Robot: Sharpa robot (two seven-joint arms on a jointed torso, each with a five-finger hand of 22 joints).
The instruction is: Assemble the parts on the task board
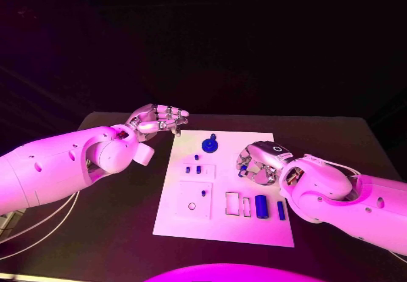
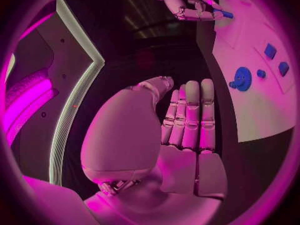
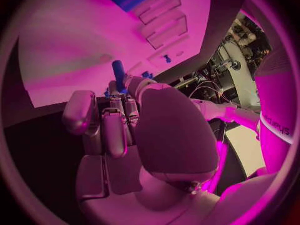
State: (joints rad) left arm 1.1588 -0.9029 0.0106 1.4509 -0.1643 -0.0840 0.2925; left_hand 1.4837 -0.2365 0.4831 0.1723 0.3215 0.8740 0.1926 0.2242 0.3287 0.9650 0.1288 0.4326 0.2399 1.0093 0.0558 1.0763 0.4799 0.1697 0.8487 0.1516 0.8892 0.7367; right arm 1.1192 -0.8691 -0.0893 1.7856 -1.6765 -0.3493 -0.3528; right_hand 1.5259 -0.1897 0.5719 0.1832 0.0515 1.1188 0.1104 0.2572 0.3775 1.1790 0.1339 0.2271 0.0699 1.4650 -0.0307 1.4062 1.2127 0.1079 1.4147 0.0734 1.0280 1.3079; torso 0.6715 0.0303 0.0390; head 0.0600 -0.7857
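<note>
Right hand (image 1: 259, 163): over the right edge of the white task board (image 1: 222, 226), fingers curled round a small blue peg (image 3: 118, 70) whose end sticks out past the fingertips. Left hand (image 1: 157, 122): over the black tabletop (image 1: 110, 235) just off the board's far left corner, fingers bent together, holding nothing. Blue gear-shaped part (image 1: 209, 143): on the board, between the two hands. Two blue bars (image 1: 270, 208): on the board, just below the right hand.

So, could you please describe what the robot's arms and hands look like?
Both arms have smooth, rounded white shells with small dark holes. Thin cables trail beneath the left arm. The left hand and right hand are silver metal with segmented fingers.
</note>
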